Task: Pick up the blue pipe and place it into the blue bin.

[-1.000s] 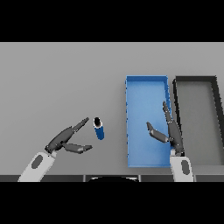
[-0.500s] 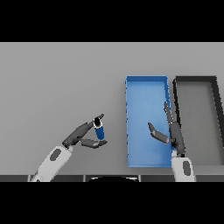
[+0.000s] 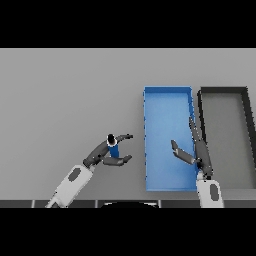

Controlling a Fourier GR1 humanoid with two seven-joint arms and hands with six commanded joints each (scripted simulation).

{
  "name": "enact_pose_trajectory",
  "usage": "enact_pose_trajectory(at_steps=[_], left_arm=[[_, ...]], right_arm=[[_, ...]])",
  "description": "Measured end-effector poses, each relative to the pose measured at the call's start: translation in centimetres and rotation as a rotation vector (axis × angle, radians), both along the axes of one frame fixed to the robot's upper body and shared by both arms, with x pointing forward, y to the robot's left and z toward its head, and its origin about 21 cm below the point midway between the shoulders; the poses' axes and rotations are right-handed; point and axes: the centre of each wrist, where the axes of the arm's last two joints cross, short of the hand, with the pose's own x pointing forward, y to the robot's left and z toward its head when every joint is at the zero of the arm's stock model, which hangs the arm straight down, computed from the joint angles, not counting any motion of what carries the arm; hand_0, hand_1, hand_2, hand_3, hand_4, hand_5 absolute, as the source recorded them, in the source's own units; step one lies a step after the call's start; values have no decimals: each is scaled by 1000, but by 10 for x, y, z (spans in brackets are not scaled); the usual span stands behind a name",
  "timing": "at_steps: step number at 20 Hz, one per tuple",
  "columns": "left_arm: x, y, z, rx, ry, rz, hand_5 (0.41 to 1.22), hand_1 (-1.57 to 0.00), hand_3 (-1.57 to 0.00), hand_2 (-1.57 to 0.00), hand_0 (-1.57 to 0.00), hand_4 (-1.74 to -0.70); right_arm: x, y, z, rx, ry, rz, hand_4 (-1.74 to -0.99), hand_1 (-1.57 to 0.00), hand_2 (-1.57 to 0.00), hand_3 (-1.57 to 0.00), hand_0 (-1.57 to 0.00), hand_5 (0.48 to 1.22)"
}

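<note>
The blue pipe (image 3: pixel 114 149), short with a dark top end, stands on the grey table left of the blue bin (image 3: pixel 150 150). My left hand (image 3: pixel 102 152) reaches it from the lower left. Its fingers (image 3: pixel 124 136) pass just behind the pipe and its thumb (image 3: pixel 120 161) lies just in front, so the pipe sits in the gap between them; the hand is still open. My right hand (image 3: pixel 197 152) hovers open over the bin's right side, fingers pointing away from me and thumb out to the left. The bin holds nothing.
A dark grey bin (image 3: pixel 247 135) of the same shape stands against the blue bin's right side. The table (image 3: pixel 65 95) spreads left and behind the pipe.
My left hand has moved right and forward from beside the pipe until fingers and thumb bracket it. The pipe has stayed in place. The right hand has barely shifted.
</note>
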Motion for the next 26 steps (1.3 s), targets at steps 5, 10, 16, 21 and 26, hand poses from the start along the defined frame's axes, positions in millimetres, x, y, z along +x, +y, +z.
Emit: enact_pose_trajectory(at_steps=[5,10,16,21,26], left_arm=[[-4,-5,1,-68,6,-1,1062,-1151,-1194,-1210,-1075,-1580],[-11,-13,0,-76,-60,-4,1169,-1434,-1448,-1453,-1408,-1492],[-1,-29,35,-172,-185,-12,1207,-1535,-1539,-1540,-1528,-1468],[1,-37,70,-218,-240,-87,1217,-1559,-1560,-1561,-1557,-1466],[-2,-42,81,-187,-224,-119,1220,-1567,-1568,-1568,-1566,-1467]], right_arm=[[-1,4,-1,4,1,9,-1233,1,1,1,1,660],[2,1,1,23,12,4,-1220,1,1,1,1,635],[5,6,2,19,15,7,-1220,1,1,1,1,638],[5,1,4,-20,6,-2,-1176,1,1,1,1,643],[7,-2,2,-16,7,-4,-1151,1,1,1,1,643]])
